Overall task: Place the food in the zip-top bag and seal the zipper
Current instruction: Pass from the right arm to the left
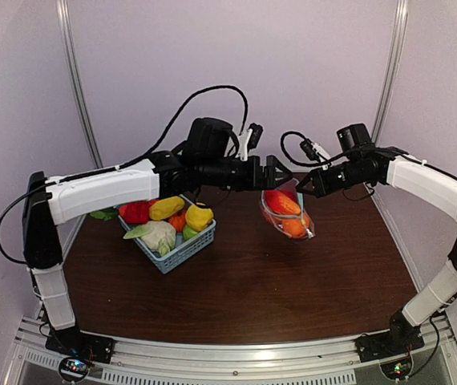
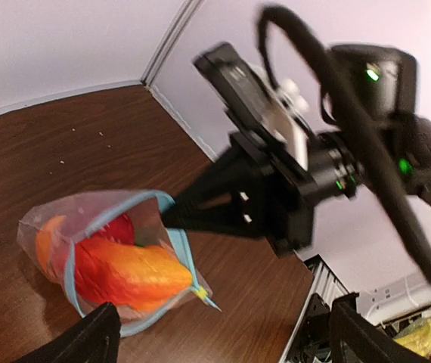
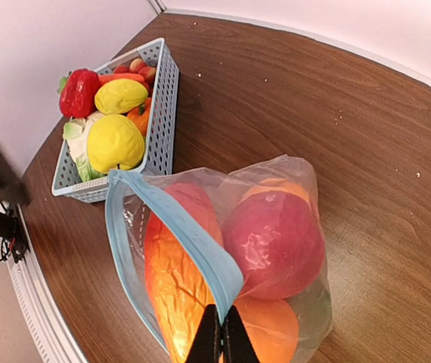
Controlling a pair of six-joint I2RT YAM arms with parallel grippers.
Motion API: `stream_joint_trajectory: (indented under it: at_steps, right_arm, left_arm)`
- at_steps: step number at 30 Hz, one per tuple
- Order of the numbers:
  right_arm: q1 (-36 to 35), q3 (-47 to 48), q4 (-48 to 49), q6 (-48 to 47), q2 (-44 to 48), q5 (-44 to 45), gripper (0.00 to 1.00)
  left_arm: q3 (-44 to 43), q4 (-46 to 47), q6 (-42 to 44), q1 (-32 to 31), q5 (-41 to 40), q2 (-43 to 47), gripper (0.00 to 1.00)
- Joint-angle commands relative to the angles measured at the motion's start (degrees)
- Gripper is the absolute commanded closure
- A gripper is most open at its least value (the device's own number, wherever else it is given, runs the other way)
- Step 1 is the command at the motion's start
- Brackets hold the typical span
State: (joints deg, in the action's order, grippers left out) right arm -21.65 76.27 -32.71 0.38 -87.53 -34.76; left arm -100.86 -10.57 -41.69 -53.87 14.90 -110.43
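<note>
Jaws of the right gripper (image 3: 219,333) are pressed together on the zipper (image 3: 178,227), pinching the blue strip at one point of its run. From that pinch the strip loops up and away from the jaws and back round, so the mouth of the zip-top bag (image 3: 300,171) stands open and unsealed.

The bag's body extends ahead of the right jaws. Contents noted: one long orange-red piece (image 3: 172,291) directly ahead of the fingertips, one round red piece (image 3: 272,242) beside it, and orange pieces (image 3: 272,327) against the red one. All sit inside the clear plastic. Whether the bag's underside bears on the table (image 3: 329,98) cannot be told.

Jaws of the left gripper (image 1: 280,172) are spread wide and hold nothing. In the left wrist view its fingers (image 2: 94,336) show at the bottom corners, with the bag ahead of them, nearer the left-hand one. Contact between that finger and the bag cannot be confirmed. The right gripper's closed tip meets the bag's edge just beyond the gap of the left jaws. In the top view the two grippers face each other tip to tip, close together, with the bag below them.

Remaining food lies in the blue basket (image 3: 162,113), well apart from both sets of jaws. It holds a red pepper (image 3: 79,91), two yellow pieces (image 3: 116,142) and a pale green leafy piece (image 3: 75,134).
</note>
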Motion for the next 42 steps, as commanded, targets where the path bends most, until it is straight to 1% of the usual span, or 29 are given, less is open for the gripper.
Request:
stream_joint_trajectory:
  at_steps: [1, 4, 6, 7, 10, 11, 12, 13, 15, 18, 20, 23, 28, 31, 35, 36, 39, 40, 41, 42]
  right_arm:
    - [1.6, -1.1, 4.8, 4.0, -0.2, -6.4, 1.0]
    - [2.1, -1.6, 6.8, 5.6, 0.2, -8.6, 1.0]
    - [2.2, -2.5, 9.4, 7.7, 0.9, -9.2, 1.0]
    - [2.2, -3.0, 10.5, 8.5, 1.2, -9.6, 1.0]
    - [2.3, -5.1, 14.1, 12.1, 1.4, -11.1, 1.0]
    - [2.3, -5.6, 15.0, 13.1, 1.3, -11.6, 1.0]
    - [2.3, -6.1, 15.8, 13.9, 1.4, -11.9, 1.0]
    - [2.3, -6.6, 16.6, 14.7, 1.5, -12.1, 1.0]
    - [2.3, -7.5, 18.0, 15.8, 2.2, -12.3, 1.0]
    - [2.4, -9.2, 20.4, 17.0, 3.7, -12.1, 1.0]
    - [2.5, -9.9, 20.9, 17.2, 4.1, -11.8, 1.0]
    - [2.8, -10.3, 21.3, 17.4, 4.0, -11.4, 1.0]
    - [3.3, -10.7, 23.1, 19.1, 3.8, -12.5, 1.0]
    - [3.6, -11.0, 23.9, 20.1, 3.7, -13.0, 1.0]
    - [3.9, -11.2, 24.7, 21.3, 3.9, -13.7, 1.0]
    - [3.9, -11.3, 24.9, 21.4, 3.9, -13.8, 1.0]
    - [4.0, -11.9, 25.1, 21.4, 4.2, -13.6, 1.0]
    - [4.1, -12.1, 24.9, 21.0, 4.4, -13.5, 1.0]
    - [4.1, -12.2, 24.4, 20.4, 4.5, -13.2, 1.0]
    - [4.1, -12.5, 23.9, 19.4, 4.7, -12.4, 1.0]
  left_arm:
    - [14.5, 12.0, 6.3, -5.1, -7.8, 6.3, 0.02]
    - [17.1, 12.1, 2.7, -5.6, -8.5, 4.6, 0.13]
    - [18.5, 15.3, 2.1, -6.8, -10.4, 4.0, 0.19]
    - [18.1, 15.7, 2.1, -7.3, -11.6, 3.2, 0.22]
    - [15.1, 14.2, 0.0, -7.7, -13.9, -0.1, 0.39]
    - [14.1, 13.5, -1.2, -7.6, -14.0, -1.2, 0.42]
    - [13.7, 13.4, -2.1, -7.7, -16.3, -2.0, 0.44]
    - [13.6, 13.9, -2.5, -7.7, -16.4, -2.7, 0.45]
    - [12.6, 13.8, -2.8, -7.7, -15.7, -4.3, 0.47]
    - [10.8, 13.4, -2.8, -7.7, -14.9, -6.2, 0.45]
    - [10.1, 13.6, -2.7, -7.7, -11.8, -7.1, 0.45]
    - [9.8, 14.1, -3.4, -7.7, -10.0, -7.2, 0.48]
    - [10.0, 14.5, -5.0, -7.7, -9.7, -8.1, 0.51]
    - [8.5, 14.0, -5.5, -7.8, -9.1, -10.0, 0.59]
    - [6.3, 11.5, -5.1, -7.9, -11.8, -11.8, 0.66]
    - [6.3, 11.6, -4.4, -7.9, -12.4, -11.8, 0.7]
    - [5.4, 11.0, -1.4, -7.9, -14.0, -11.7, 0.91]
    - [4.8, 9.1, -0.1, -7.9, -14.0, -11.5, 0.97]
    - [4.2, 7.8, 1.5, -7.9, -16.1, -11.2, 1.0]
    - [4.0, 7.1, 3.2, -7.9, -17.3, -10.6, 1.0]
